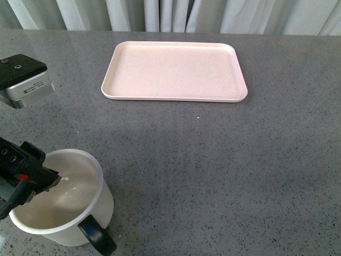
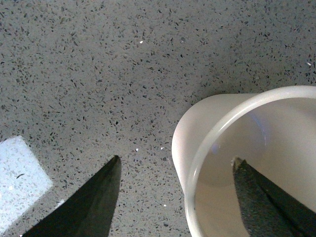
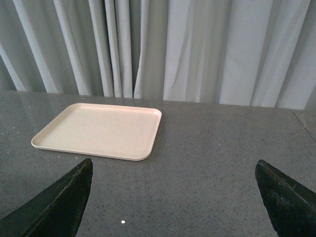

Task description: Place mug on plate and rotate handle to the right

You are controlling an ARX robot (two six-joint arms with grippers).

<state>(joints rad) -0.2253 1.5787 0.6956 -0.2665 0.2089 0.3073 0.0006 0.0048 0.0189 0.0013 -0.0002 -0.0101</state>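
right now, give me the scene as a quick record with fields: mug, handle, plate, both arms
mug: upright and empty, at the near left of the table, not on the plate
handle: black, on the mug's near side, toward the robot
plate: far centre, bare, well apart from the mug
left fingers: open, straddling the mug wall, one inside and one outside
right fingers: open, holding nothing, facing the plate
task: mug not yet moved
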